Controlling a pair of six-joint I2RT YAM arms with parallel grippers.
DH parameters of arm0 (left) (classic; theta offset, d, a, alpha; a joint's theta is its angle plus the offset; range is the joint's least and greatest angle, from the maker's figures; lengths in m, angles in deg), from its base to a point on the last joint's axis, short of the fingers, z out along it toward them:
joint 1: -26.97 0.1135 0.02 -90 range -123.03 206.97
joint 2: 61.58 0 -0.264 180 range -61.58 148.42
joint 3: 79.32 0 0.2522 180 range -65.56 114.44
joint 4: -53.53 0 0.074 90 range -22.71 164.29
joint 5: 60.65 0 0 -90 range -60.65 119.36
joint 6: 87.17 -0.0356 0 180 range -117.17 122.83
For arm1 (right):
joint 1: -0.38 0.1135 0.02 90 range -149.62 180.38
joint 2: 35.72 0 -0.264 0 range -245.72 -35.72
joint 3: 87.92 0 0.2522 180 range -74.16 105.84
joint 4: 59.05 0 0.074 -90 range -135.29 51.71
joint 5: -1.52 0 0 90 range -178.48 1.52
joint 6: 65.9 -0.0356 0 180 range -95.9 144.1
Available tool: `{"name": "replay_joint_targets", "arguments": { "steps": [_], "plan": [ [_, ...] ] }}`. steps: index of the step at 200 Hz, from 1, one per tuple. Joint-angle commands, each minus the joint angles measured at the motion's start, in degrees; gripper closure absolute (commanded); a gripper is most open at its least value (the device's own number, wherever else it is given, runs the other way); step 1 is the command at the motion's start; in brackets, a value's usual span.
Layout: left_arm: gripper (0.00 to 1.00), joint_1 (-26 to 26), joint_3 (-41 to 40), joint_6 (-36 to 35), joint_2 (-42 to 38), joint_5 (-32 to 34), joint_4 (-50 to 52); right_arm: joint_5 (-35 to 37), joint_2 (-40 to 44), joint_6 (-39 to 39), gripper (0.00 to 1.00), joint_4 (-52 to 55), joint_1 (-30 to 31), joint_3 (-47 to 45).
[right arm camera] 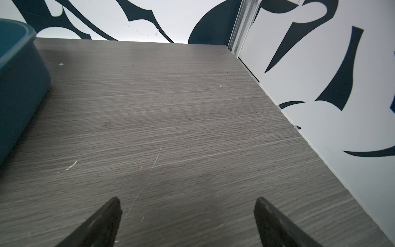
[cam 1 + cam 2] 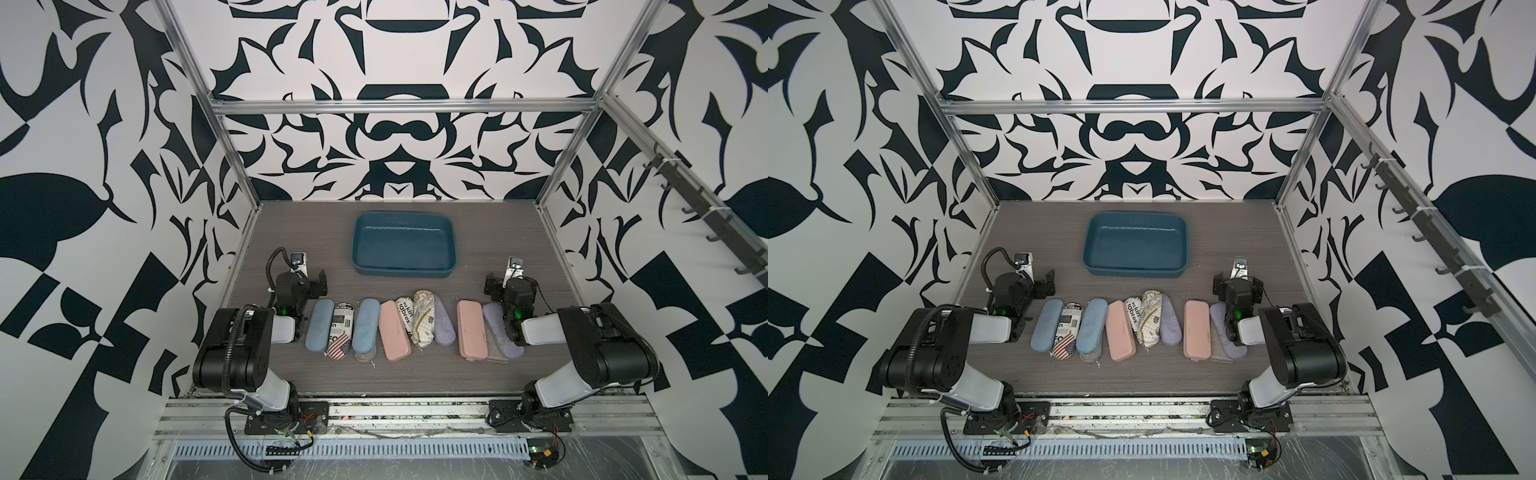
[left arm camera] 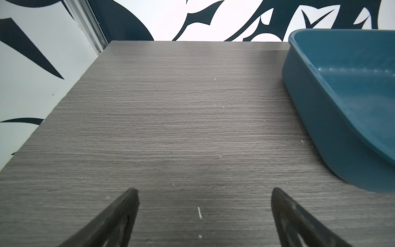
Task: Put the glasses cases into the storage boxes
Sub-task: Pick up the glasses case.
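In both top views the storage box (image 2: 405,271) sits empty beyond the row of glasses cases (image 2: 395,330), apart from it. Left gripper (image 3: 204,190) and right gripper (image 1: 187,198) gape wide, holding nothing. Step 1 is pending; judged next: descend onto 1 end case.

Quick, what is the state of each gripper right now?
Left gripper: open, holding nothing.
Right gripper: open, holding nothing.

Open tabletop (image 2: 415,286) lies between tray (image 2: 405,270) and cases (image 2: 395,332); the cases seem mostly packed tight, few gaps.
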Motion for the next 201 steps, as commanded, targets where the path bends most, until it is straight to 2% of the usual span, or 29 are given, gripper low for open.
{"name": "replay_joint_targets", "arguments": {
  "steps": [1,112,129,140,156,171,182,201],
  "plan": [
    [0.01,-0.22,0.62,-0.27,0.56,-0.05,-1.42,1.02,0.11,0.06,0.00,-1.57,0.21,1.16],
    [0.01,-0.16,0.96,-0.65,0.44,-0.34,-0.77,-0.09,0.76,0.89,0.01,-0.63,0.22,1.78],
    [0.01,-0.21,1.13,-1.12,-0.59,-0.28,-0.35,1.17,4.05,0.46,0.01,8.99,0.21,5.65],
    [0.01,-0.21,3.23,-0.55,-3.34,0.18,6.31,0.79,6.08,0.43,0.02,17.08,0.22,8.89],
    [0.01,-0.24,6.90,-0.19,-7.00,1.50,15.81,2.41,8.35,0.14,0.04,21.09,0.75,10.65],
    [0.01,-0.57,9.02,0.03,-9.50,3.08,20.31,4.11,12.11,-1.69,0.04,24.81,0.97,11.27],
    [0.01,-0.87,9.94,2.56,-11.82,5.19,21.91,3.43,15.36,-5.17,0.04,28.45,0.98,11.75],
    [0.01,-0.92,12.23,6.85,-15.48,5.01,25.19,0.25,20.15,-9.19,0.06,38.88,0.97,15.08]
  ]
}}
